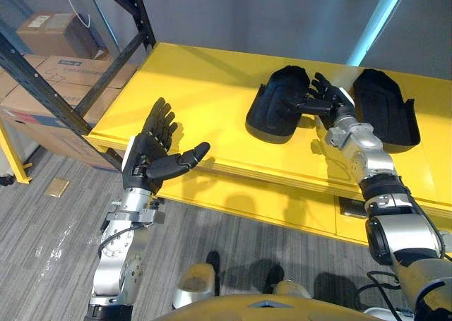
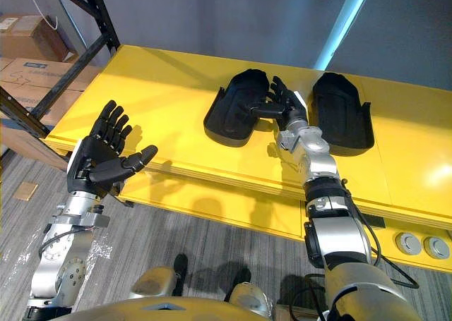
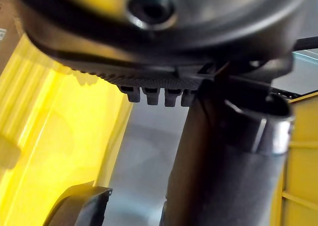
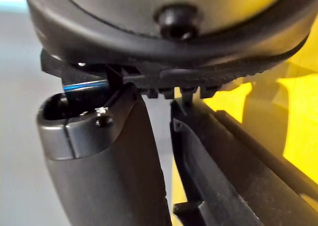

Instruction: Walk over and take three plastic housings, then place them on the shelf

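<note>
From my station, the biggest thing I see is the yellow shelf (image 1: 212,88), a broad flat deck running across the head views. The black rack frame (image 1: 138,14) rises at its left end. Below the shelf lies grey plank floor (image 1: 63,222). Cardboard boxes (image 1: 49,88) are stacked behind the frame on the left.

Two black plastic housings lie on the shelf, near each other but apart. The left housing (image 1: 272,113) is a shallow, rounded shell with its hollow side up. The right housing (image 1: 385,106) lies flat beside it, nearer the shelf's right end.

The right robot hand (image 1: 330,95) sits in the gap between them. Its fingers are straight and fanned toward the back of the shelf, and its thumb reaches sideways across the left housing's near rim. I read it as released, not clenched on the part. My right wrist view shows the housing's dark edge (image 4: 218,156) just beside the thumb (image 4: 114,166).

The left robot hand (image 1: 148,152) is raised by the shelf's front left edge. It is also released, fingers spread, thumb out, holding nothing.

A small cardboard scrap (image 1: 56,187) lies on the floor.
</note>
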Motion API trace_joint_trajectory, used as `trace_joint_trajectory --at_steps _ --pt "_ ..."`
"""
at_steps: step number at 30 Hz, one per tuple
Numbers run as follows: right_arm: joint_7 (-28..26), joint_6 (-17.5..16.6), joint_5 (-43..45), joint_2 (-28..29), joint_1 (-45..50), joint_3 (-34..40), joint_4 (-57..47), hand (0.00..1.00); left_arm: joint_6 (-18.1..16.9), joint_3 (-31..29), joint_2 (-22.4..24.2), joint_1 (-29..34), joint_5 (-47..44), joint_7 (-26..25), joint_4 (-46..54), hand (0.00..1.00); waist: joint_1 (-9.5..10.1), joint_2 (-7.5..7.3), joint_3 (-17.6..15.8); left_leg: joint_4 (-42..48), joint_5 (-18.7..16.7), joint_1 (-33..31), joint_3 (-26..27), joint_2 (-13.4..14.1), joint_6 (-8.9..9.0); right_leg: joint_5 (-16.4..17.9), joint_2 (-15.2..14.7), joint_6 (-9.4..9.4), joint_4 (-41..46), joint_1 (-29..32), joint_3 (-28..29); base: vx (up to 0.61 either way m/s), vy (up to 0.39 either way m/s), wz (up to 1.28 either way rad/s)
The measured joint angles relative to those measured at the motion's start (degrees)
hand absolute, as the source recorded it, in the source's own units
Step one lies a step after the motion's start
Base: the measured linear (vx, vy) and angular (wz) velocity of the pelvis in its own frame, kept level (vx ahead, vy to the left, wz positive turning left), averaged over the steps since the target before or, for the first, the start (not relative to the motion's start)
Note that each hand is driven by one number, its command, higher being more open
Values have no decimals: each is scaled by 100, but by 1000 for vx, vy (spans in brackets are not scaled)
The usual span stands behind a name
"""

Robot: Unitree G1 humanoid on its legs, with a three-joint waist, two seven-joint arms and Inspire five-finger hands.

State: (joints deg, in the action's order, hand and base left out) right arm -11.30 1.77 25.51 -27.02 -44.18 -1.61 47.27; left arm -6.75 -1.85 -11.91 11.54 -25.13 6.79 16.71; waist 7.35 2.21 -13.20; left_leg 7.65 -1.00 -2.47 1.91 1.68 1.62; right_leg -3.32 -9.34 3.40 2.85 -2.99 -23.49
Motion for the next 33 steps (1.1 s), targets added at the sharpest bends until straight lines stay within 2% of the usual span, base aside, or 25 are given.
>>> trace_joint_trajectory --at_steps 5,9,10,12,14,16,20,23,26,29,33 --pt "-193 0 3 -44 -377 -169 269 100 48 85 -6 -42 -1 87 -108 100 67 72 -64 -73 57 -11 -87 -4 35 8 29 -12 2 -11 -98 -14 -17 10" --pt "-21 -19 -97 -44 -619 -240 476 100 47 220 -15 -53 -1 186 -177 100 190 77 -81 -93 75 -24 -108 13 51 28 42 -39 5 -8 -143 1 -10 5" --pt "68 -72 -126 -44 -652 -244 476 100 45 246 -17 -54 -1 206 -223 100 201 78 -85 -92 75 -30 -116 14 52 30 42 -41 6 -7 -151 10 -2 4" --pt "546 -454 -508 -44 -768 -250 472 100 41 370 -49 -55 0 180 -385 100 201 90 -131 -83 75 -42 -124 9 51 32 41 -43 11 0 -155 4 0 2" --pt "1004 -681 -536 -47 -803 -171 298 100 40 482 -106 -51 1 114 -426 100 186 79 -160 -69 73 -86 -122 9 51 31 40 -43 17 39 -154 0 0 0" --pt "1472 -842 -969 -74 -744 -57 -221 100 36 545 -148 -51 12 84 -413 100 153 76 -249 -64 61 -99 -105 8 58 31 10 -42 29 66 -143 3 12 -3" --pt "2040 -1246 -1370 -133 318 258 -2681 100 -84 497 -158 -22 359 -175 -335 100 37 44 -343 -62 23 -118 2 0 38 67 -42 -12 156 204 -32 36 18 -10" --pt "2059 -1482 -1633 -50 1384 295 -4211 100 -238 267 -192 -24 786 -366 -244 100 -129 10 -356 29 -134 -85 166 4 17 109 -63 43 199 213 155 49 34 -24" --pt "1944 -1516 -1845 255 2242 383 -5115 100 -321 -72 -282 -28 1154 -593 -48 100 -306 -13 -358 26 -242 1 385 26 -20 111 -58 47 197 245 353 47 26 -36" --pt "1748 -1514 -1854 401 3051 612 -5706 100 -445 -230 -288 -54 1703 -942 142 100 -372 -38 -355 33 -304 51 565 60 13 110 -33 48 192 287 515 48 16 -32" --pt "1728 -1515 -2521 587 3875 925 -6111 100 -474 -335 -280 -54 2313 -1579 170 100 -575 -102 -322 123 -433 99 720 138 41 110 38 48 175 297 709 48 5 -23"
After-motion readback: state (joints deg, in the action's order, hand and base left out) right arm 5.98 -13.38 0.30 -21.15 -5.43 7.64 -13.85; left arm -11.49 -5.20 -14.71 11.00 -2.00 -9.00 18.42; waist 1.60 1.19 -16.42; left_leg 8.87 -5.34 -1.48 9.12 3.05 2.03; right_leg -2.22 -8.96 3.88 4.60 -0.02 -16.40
